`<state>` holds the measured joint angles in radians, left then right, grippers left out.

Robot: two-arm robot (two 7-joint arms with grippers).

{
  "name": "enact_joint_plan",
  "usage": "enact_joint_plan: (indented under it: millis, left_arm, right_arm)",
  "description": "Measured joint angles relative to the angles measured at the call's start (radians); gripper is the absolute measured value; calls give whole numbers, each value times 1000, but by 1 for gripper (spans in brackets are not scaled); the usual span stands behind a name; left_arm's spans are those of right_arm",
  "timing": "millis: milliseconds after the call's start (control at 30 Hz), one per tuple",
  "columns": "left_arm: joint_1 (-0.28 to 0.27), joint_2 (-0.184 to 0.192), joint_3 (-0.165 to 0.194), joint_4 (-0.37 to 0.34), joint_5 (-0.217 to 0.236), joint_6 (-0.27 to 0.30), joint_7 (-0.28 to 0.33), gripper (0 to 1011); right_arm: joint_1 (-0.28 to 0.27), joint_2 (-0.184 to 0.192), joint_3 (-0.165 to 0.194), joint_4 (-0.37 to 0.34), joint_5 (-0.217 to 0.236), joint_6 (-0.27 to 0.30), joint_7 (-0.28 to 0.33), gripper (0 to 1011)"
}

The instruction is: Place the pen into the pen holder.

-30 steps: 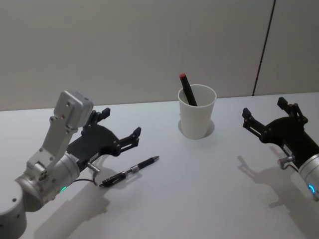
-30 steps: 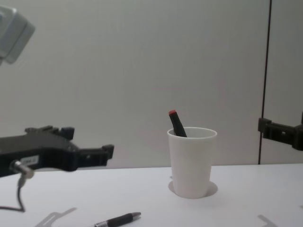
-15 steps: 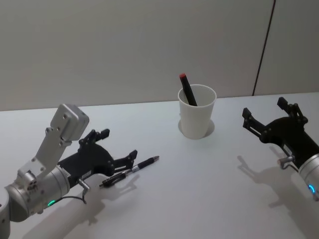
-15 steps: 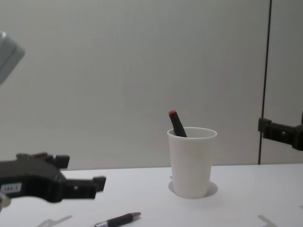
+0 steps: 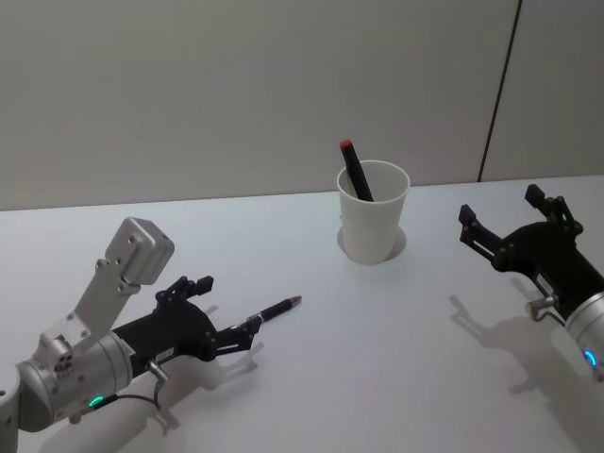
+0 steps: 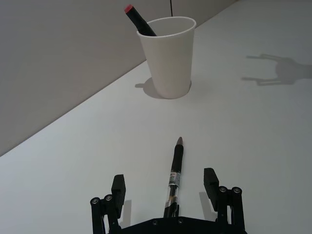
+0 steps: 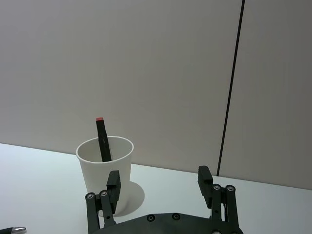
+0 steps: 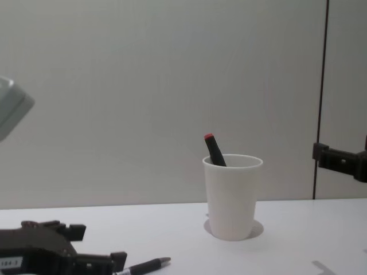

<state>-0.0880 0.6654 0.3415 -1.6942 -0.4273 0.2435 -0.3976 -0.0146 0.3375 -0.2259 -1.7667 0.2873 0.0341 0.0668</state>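
The pen (image 5: 276,309) is black with a clear middle band and lies flat on the white table, tip toward the pen holder (image 5: 373,225). My left gripper (image 5: 229,305) is open and low over the table, one finger on each side of the pen's rear half. The left wrist view has the pen (image 6: 176,168) running between the open fingers of the gripper (image 6: 165,181), with the pen holder (image 6: 168,57) ahead. The holder is a white paper cup with a black, red-capped marker (image 5: 355,173) standing in it. My right gripper (image 5: 501,206) hovers open to the right of the cup, apart from it.
The white table (image 5: 396,330) stretches between the pen and the cup with nothing on it. A grey wall (image 5: 236,85) stands close behind the cup. In the chest view the cup (image 8: 232,197) stands centre and the pen (image 8: 144,266) lies near the bottom edge.
My left gripper has dropped from above the table down to the pen and now straddles it, still open. The pen, cup and right arm have not moved.
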Motion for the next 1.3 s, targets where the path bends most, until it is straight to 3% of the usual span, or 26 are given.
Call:
enact_joint_plan:
  millis: [600, 1300]
  left_arm:
    - [-34, -36, 18, 72, 25, 10, -64, 1001]
    - [-63, -50, 22, 106, 30, 51, -120, 1001]
  right_arm:
    - [0, 0, 0, 0, 0, 0, 0, 1001]
    - [0, 0, 0, 0, 0, 0, 0, 1001]
